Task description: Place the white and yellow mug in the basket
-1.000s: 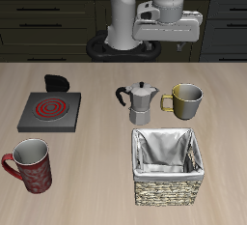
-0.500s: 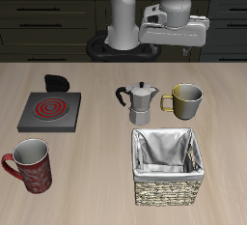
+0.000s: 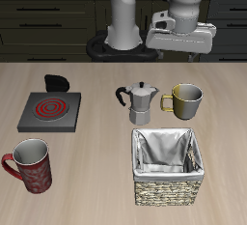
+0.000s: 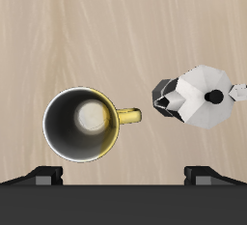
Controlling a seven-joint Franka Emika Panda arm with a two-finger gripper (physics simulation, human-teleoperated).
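Olive-yellow item: white and yellow mug [image 3: 186, 98] upright on table [image 3: 96, 176], beside moka pot [image 3: 141, 102], behind basket [image 3: 170, 165]. Hand [image 3: 179, 38] high above mug, fingers apart, empty. Step, as we judge: approach. Next: we descend, pinch rim.

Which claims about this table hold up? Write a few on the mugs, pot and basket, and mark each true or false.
1. The white and yellow mug stands upright on the table, outside the basket. True.
2. The end effector grips the mug. False: it hangs above, holding nothing.
3. The moka pot stands beside the mug's handle. True.
4. The basket holds the red patterned mug. False: that mug stands on the table, near the burner plate.
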